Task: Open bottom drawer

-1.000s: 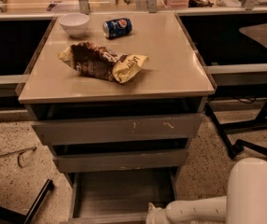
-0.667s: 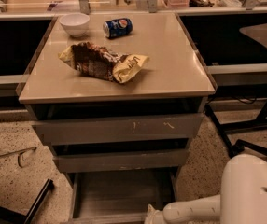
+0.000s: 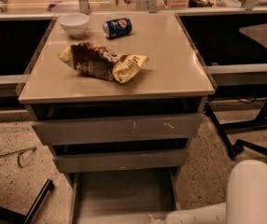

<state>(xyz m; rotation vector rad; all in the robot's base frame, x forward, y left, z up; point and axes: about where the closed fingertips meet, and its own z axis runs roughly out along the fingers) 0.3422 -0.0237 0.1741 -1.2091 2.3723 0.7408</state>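
Note:
The bottom drawer point(image 3: 123, 190) is pulled out toward me, and its grey tray shows below the middle grey front point(image 3: 119, 161). Its own front lies at the picture's lower edge and is mostly cut off. My gripper point(image 3: 155, 219) is at that lower edge, at the drawer's front right, largely out of frame. The white arm point(image 3: 250, 195) reaches in from the bottom right. The tall top front point(image 3: 119, 128) has pale scratch marks.
On the cabinet top point(image 3: 171, 64) lie a white bowl point(image 3: 74, 23), a blue can point(image 3: 117, 27) on its side and a brown chip bag point(image 3: 103, 62). Black chair-base legs point(image 3: 245, 146) stand on the floor at right. A black bar point(image 3: 36, 203) lies at lower left.
The gripper and arm have dropped slightly toward the bottom edge of the view. The bottom drawer stays pulled out, and nothing on the cabinet top has moved.

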